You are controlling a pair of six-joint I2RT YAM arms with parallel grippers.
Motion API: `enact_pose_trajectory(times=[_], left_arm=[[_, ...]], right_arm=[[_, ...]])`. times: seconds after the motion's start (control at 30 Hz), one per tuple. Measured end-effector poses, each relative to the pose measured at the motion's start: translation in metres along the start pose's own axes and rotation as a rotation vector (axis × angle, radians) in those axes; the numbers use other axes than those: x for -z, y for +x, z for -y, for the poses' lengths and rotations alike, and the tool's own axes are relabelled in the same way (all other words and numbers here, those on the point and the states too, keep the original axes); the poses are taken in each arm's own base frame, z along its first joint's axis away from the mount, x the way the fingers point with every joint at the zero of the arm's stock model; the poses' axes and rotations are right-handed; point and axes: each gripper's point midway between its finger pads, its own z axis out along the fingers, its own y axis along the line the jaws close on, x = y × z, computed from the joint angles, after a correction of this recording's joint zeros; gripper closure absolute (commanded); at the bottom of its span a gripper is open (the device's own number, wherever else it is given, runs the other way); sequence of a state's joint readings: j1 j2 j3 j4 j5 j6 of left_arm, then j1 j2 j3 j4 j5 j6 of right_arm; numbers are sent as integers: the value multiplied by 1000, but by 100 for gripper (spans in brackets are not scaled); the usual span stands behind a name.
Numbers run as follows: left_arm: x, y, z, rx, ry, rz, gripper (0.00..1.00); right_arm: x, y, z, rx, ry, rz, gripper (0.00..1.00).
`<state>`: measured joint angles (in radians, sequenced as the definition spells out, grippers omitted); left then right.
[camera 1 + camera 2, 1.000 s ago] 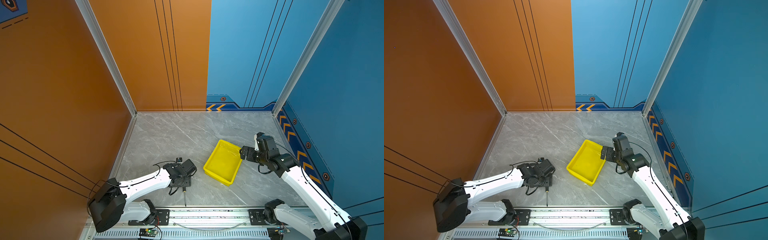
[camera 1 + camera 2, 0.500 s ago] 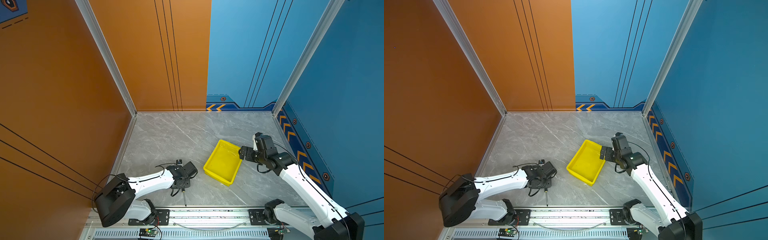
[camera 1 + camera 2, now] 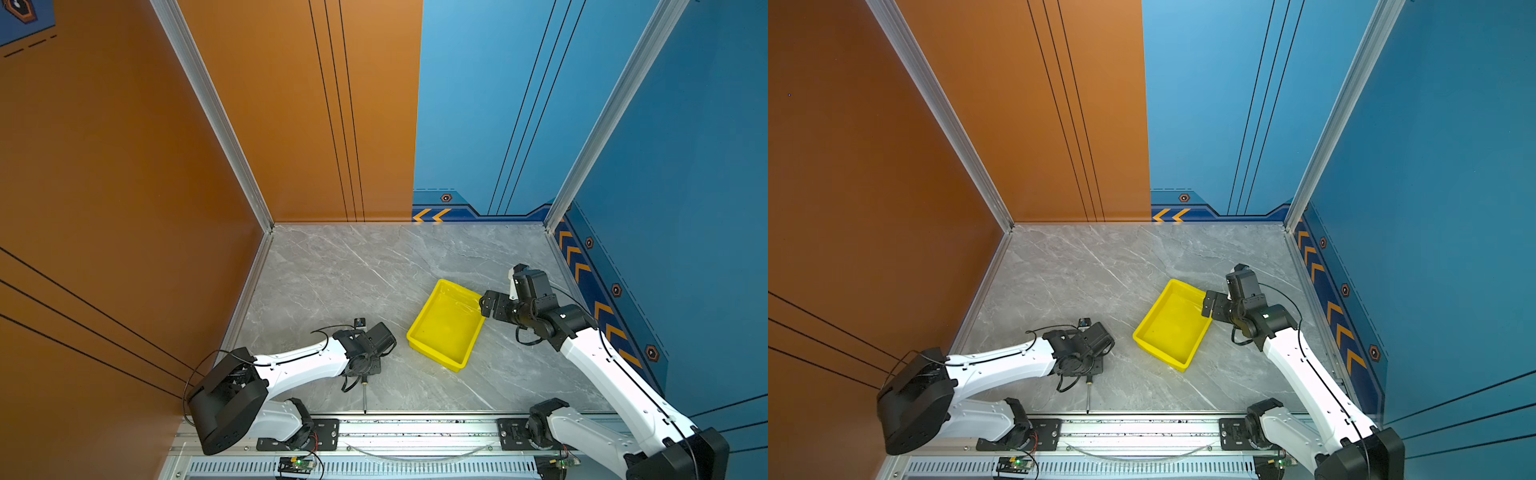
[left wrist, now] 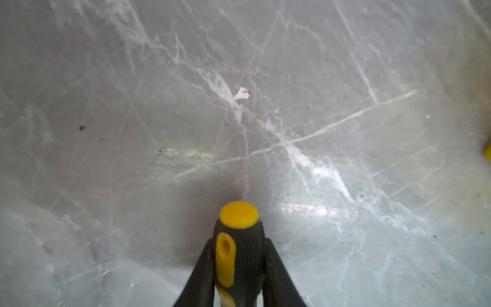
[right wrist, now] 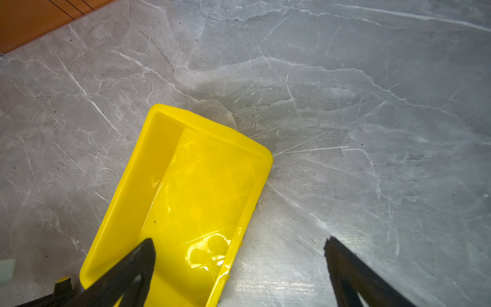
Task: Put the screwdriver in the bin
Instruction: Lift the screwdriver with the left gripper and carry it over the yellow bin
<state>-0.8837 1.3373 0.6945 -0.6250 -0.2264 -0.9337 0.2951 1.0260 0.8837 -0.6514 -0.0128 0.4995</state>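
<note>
Grasp step: the left tool (image 4: 239, 242) pinched the screwdriver (image 4: 240, 215) (right tool (image 5: 240, 242) spread at the bin (image 3: 446, 324)); a lift seemed due next.

The bin (image 5: 148, 170) sits flat on the grey marbled table (image 5: 345, 106), its glossy floor catching the light. The right gripper (image 5: 239, 243) is spread wide. One black finger (image 5: 132, 271) is over the bin's interior, the other over bare table just beside its rim.
</note>
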Motion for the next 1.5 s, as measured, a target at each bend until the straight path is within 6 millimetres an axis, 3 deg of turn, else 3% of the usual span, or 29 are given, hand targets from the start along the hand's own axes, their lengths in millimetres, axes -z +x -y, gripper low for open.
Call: enact_pose_trajectory(times=[0.17,0.33,0.47,0.73,0.93,1.1,1.3,1.5], left_arm=[[46,-50,40,-87,98,121,98],[101,-111,100,-196,224,270,98],[113,-143,148,-307,260,328,98],[81,-159,229,-570,264,328,97],[58,-156,269,-683,292,308,98],[31,-146,278,-688,319,248,98],[10,-135,281,-673,359,186,97],[-14,-127,285,-672,362,147,97]], right_arm=[[5,-6,11,-52,0,22,0],[4,-6,24,-111,14,21,0],[5,-9,34,-146,25,30,0],[17,-12,46,-180,43,65,0],[23,-3,51,-140,54,71,0],[32,8,54,-94,26,142,0],[47,5,49,-61,-28,259,0],[45,5,49,-60,-33,271,0]])
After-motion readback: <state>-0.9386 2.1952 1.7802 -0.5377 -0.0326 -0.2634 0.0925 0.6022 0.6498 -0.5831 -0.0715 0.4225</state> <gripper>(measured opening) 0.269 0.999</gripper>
